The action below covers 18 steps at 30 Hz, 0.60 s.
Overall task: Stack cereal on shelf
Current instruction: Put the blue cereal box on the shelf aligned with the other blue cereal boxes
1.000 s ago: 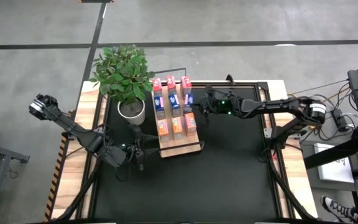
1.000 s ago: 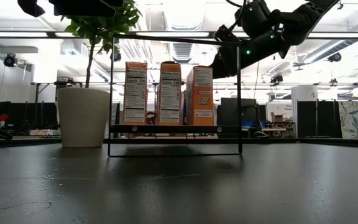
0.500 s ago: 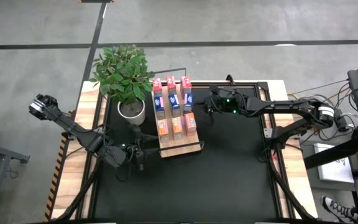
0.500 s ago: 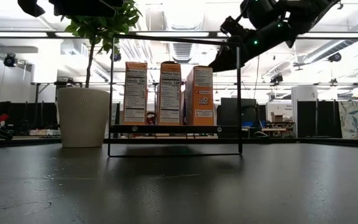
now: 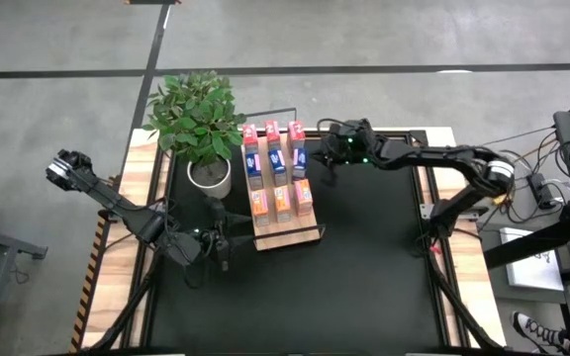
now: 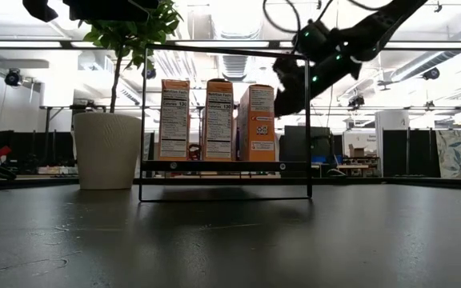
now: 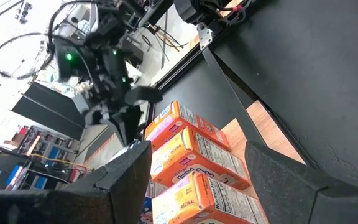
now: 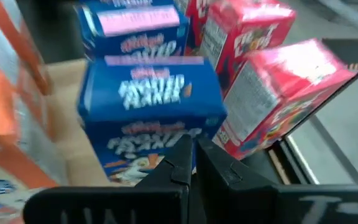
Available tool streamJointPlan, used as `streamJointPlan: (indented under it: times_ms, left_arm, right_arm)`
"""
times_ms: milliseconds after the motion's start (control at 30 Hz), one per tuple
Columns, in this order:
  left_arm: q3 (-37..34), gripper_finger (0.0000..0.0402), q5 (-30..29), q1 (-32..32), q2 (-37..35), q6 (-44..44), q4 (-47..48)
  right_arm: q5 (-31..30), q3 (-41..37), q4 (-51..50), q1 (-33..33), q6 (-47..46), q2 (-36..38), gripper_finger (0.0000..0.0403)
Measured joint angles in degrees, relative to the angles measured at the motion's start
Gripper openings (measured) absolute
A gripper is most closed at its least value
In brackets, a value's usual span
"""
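Right gripper (image 5: 322, 158), fingers pressed together and empty, has moved toward the shelf (image 5: 287, 231) beside the cereal (image 5: 276, 177); left gripper (image 5: 222, 235) waits spread open.

Two dark, slender jointed arms seen. Green indicator lights lit on right arm's black wrist housing (image 5: 356, 150). Silver-grey cylindrical joints noted at both arms' elbows. Thin black cables looped above wrist. Flat, matte-black fingers (image 8: 185, 163).

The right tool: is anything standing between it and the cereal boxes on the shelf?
Nothing visible. The right tool, fingers together and empty, hangs just beside the shelf's right side, facing a blue cereal box and the pink-red boxes with only open air between.
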State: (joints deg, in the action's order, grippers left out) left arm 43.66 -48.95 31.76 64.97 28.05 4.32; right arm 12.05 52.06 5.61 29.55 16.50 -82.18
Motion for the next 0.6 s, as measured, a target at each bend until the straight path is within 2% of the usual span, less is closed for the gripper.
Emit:
streamJointPlan:
  times_ms: [300, 600]
  left_arm:
    - [0.0, 0.0241, 0.0, -0.01, -0.02, 0.14, 0.07]
    - [0.0, 0.0241, 0.0, 0.0, -0.02, -0.01, 0.48]
  right_arm:
    - [0.0, 5.1, -0.04, 0.12, 1.43, -5.83, 0.0008]
    - [-2.35, 8.24, -8.51, 0.1, 2.08, -3.92, 0.0008]
